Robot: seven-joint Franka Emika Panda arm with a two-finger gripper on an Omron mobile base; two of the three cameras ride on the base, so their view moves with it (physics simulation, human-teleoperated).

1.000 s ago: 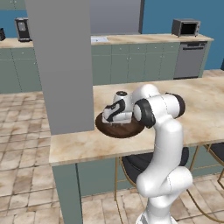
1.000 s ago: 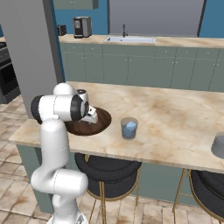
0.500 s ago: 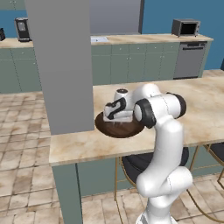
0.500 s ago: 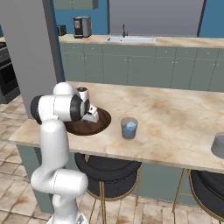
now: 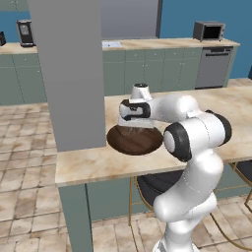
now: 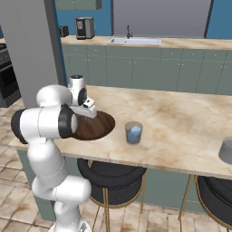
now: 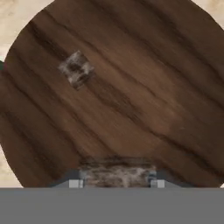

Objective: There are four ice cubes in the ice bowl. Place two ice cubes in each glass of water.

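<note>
The end effector is rising up out of the ice bowl, its fingertips closed partway on a pale ice cube pinched between them. A second ice cube lies loose on the bowl's floor, well apart from the held one. The bowl rests on the table, with a glass of water just beside the bowl. Judgement: the pick of a cube is in hand. The next move calls for continuing the straight lift clear of the bowl's rim, then a carry over the glass.
</note>
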